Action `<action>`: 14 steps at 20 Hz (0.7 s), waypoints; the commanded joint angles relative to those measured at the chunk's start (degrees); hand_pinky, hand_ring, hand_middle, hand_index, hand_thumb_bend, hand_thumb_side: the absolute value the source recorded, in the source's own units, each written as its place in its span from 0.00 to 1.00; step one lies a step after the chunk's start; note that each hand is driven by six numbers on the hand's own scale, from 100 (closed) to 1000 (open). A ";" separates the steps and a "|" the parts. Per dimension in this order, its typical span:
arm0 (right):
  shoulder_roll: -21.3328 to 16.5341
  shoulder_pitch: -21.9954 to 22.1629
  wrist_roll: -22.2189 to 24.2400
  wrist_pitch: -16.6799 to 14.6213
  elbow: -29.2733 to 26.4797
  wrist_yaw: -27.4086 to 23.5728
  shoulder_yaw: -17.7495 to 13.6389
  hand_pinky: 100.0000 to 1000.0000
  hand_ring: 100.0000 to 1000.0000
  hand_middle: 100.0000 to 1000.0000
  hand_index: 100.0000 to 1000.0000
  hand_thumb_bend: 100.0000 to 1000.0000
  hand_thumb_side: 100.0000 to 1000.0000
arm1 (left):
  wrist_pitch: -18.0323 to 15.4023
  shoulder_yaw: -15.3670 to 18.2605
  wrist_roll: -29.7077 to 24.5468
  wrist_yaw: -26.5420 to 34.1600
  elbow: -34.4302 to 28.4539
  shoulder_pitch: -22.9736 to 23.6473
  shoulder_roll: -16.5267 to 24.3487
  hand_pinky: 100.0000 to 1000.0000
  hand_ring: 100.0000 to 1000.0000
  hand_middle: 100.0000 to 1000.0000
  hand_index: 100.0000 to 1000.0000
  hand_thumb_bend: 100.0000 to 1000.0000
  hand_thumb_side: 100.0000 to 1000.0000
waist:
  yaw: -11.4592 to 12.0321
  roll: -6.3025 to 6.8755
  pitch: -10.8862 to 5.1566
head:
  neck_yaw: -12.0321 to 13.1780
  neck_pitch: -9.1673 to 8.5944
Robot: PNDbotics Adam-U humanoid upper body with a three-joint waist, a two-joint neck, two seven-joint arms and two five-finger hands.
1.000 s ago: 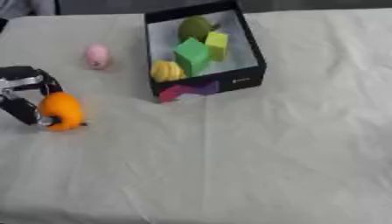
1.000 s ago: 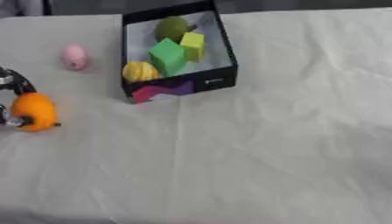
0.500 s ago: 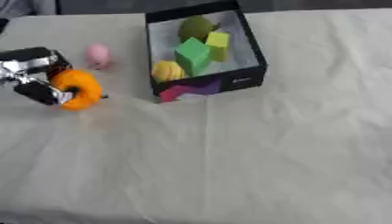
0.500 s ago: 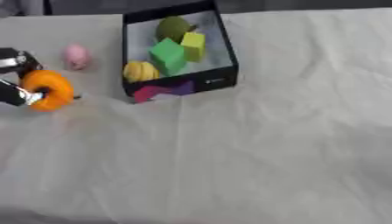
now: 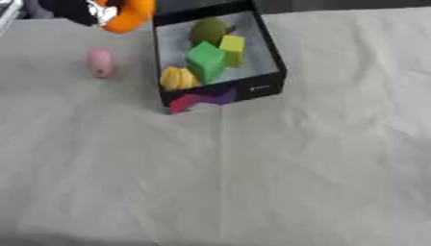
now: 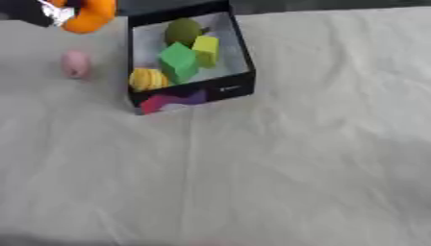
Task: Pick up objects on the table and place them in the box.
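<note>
Now | left robot hand [image 5: 80, 9] curled round orange object [image 5: 128, 17] | beside box [image 5: 269, 57] far-left corner

1. The box [image 5: 268, 57] sits far and left of centre on the surface [image 5: 278, 173], with several blocks inside.
2. A small rounded object [image 5: 100, 62] lies left of the box.
3. The left hand [image 5: 80, 9] holds a round object [image 5: 131, 17] at the far left, beside the box's far corner.

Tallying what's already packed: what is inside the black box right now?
Inside the black box: an olive round object, a yellow block, a green block and a yellow ridged object. Anything beneath them is hidden.
</note>
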 commanded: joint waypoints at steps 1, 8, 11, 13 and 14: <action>-2.65 -1.08 1.05 0.04 -1.40 -1.62 0.36 0.87 0.73 0.67 0.85 0.00 0.54 | -2.62 1.69 2.26 -5.81 5.99 -2.69 -4.01 0.59 0.45 0.41 0.48 0.00 0.07 | -0.70 0.45 0.06 | 1.47 -1.04; -2.02 -1.07 1.27 0.38 -1.53 -1.61 0.43 0.87 0.73 0.67 0.85 0.00 0.55 | -9.55 4.20 5.07 -14.07 14.81 -3.73 -9.88 0.82 0.71 0.68 0.77 0.13 0.05 | -1.75 0.30 0.57 | 2.62 -1.53; -1.94 -0.89 1.17 0.35 -1.61 -1.48 0.38 0.87 0.73 0.67 0.85 0.00 0.55 | -11.72 4.73 2.80 -12.85 15.01 -3.83 -9.77 0.88 0.78 0.76 0.84 0.13 0.21 | -1.86 0.27 0.65 | 2.49 -1.49; -1.91 -0.65 1.11 0.29 -1.61 -1.28 0.36 0.87 0.73 0.67 0.85 0.00 0.55 | -12.33 5.23 1.69 -11.22 14.69 -4.00 -9.24 0.89 0.78 0.76 0.86 0.19 0.45 | -1.76 0.21 0.60 | 2.36 -1.32; -1.92 -0.50 1.06 0.22 -1.60 -1.16 0.34 0.87 0.73 0.67 0.85 0.00 0.55 | -12.55 5.41 0.89 -10.20 14.52 -4.12 -8.89 0.89 0.78 0.77 0.87 0.25 0.46 | -1.68 0.20 0.56 | 2.29 -1.24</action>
